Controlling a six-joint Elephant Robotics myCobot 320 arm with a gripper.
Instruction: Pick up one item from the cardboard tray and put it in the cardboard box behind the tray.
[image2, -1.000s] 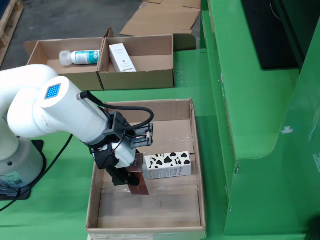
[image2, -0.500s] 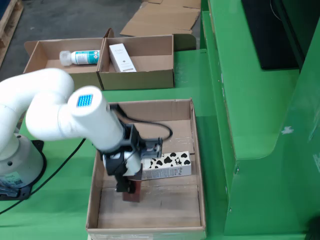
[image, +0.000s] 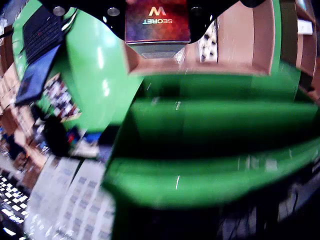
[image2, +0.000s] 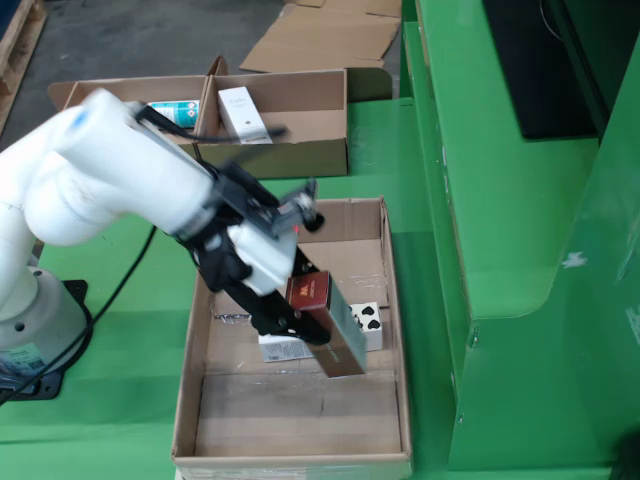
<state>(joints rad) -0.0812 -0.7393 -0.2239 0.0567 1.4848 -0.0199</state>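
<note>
My gripper (image2: 295, 305) is shut on a dark red box with a "W" logo (image2: 328, 325). It holds the box tilted over the middle of the cardboard tray (image2: 395, 300). In the wrist view the same box (image: 157, 22) fills the top centre between the black fingers (image: 112, 17), with part of the tray (image: 240, 45) below it. A white box with black dots (image2: 368, 318) and a flat white item (image2: 280, 350) lie in the tray. The cardboard box (image2: 300, 150) stands behind the tray and holds a white carton (image2: 243, 113) and a teal item (image2: 178, 110).
A green raised platform (image2: 490, 200) runs along the tray's right side. The arm's base (image2: 35, 330) and a black cable (image2: 120, 290) are left of the tray. Flattened cardboard (image2: 330, 35) lies behind the box. The wrist view is blurred.
</note>
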